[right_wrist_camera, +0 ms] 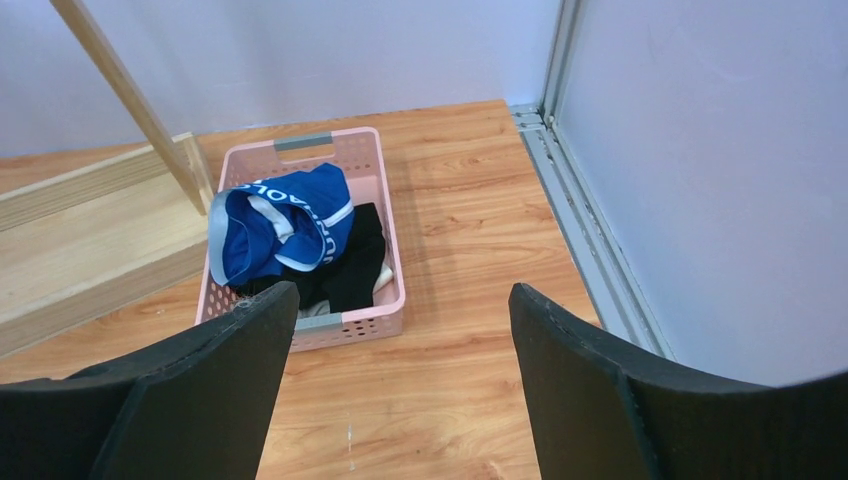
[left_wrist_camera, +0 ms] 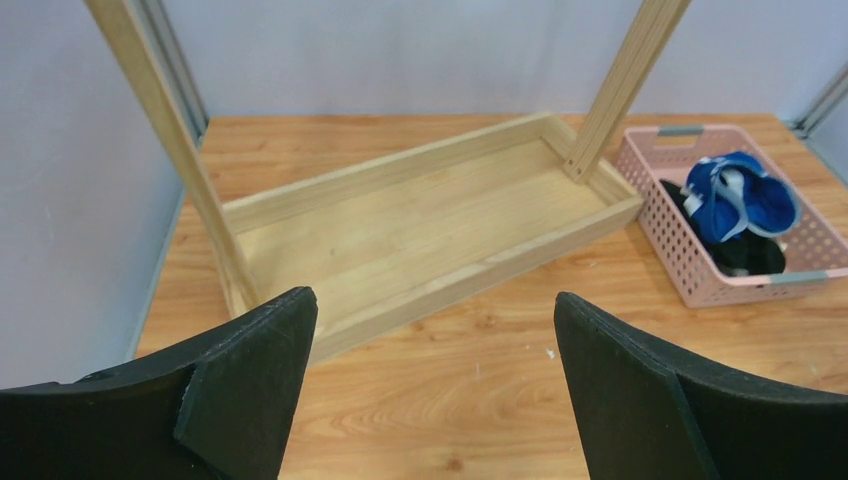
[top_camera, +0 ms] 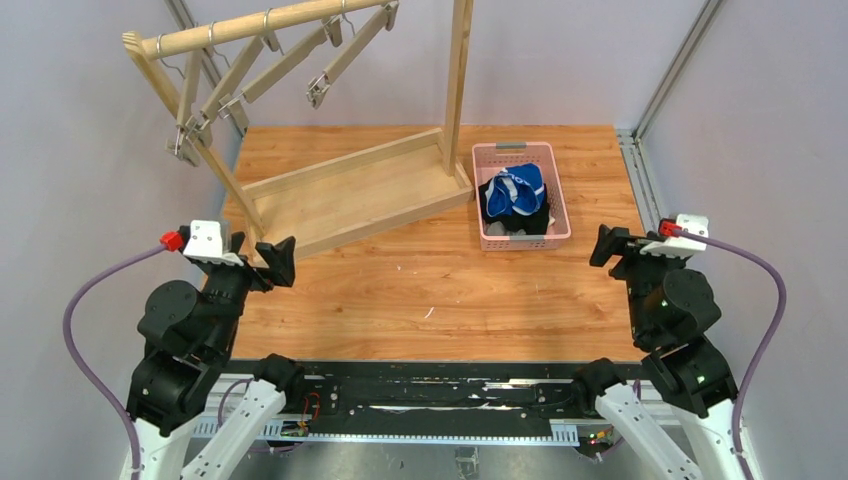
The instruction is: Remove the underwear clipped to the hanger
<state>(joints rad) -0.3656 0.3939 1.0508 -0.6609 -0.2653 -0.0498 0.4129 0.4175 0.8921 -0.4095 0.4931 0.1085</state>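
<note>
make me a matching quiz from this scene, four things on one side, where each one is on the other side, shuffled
1. blue underwear
2. black underwear
3. pink basket
4. hangers

a. on the table, right of the rack's base
b. on the wooden rail, hanging empty
c. topmost in the basket
d. under the blue one in the basket

Pairs: 1-c, 2-d, 3-a, 4-b

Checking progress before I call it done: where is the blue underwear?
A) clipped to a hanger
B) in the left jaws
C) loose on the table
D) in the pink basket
D: the blue underwear lies in the pink basket, on top of a black pair.
</note>
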